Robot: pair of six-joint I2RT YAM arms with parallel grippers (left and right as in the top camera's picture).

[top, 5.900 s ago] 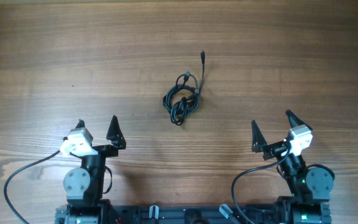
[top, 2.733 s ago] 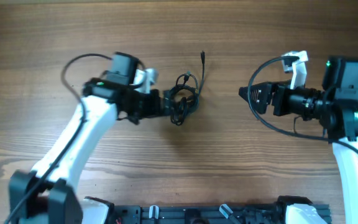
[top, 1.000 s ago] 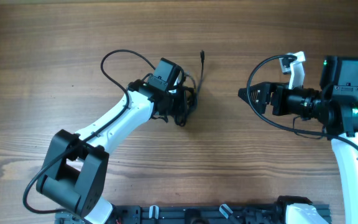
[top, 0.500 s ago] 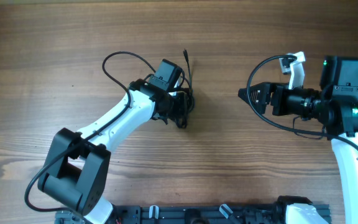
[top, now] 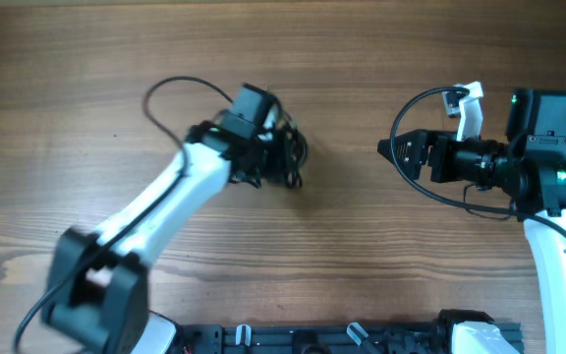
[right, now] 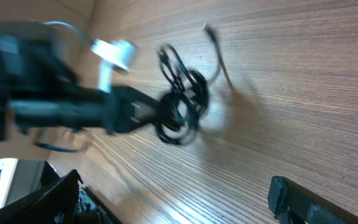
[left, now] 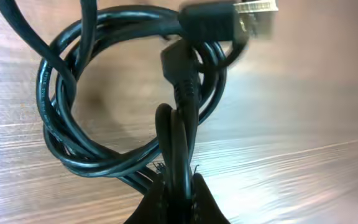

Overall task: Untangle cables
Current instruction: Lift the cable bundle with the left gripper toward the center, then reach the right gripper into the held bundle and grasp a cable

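The cables are one knotted black bundle, coiled into a loop, with a metal-tipped plug at its top. My left gripper is shut on a doubled strand at the bottom of that loop. In the overhead view the left gripper holds the cables near the table's middle. From the right wrist view the cables hang off the table with a shadow beneath, and one loose end trails away. My right gripper is open to the right of the bundle, well apart from it, with nothing between its fingers.
Bare wooden table lies all around the bundle. The left arm's own thick black wire arches over the table behind its wrist. The arm bases stand along the near edge.
My left gripper has closed fully on the bundle and carried it a little left and away, dragging the loose plug end along. The right arm has risen a little and stayed open.
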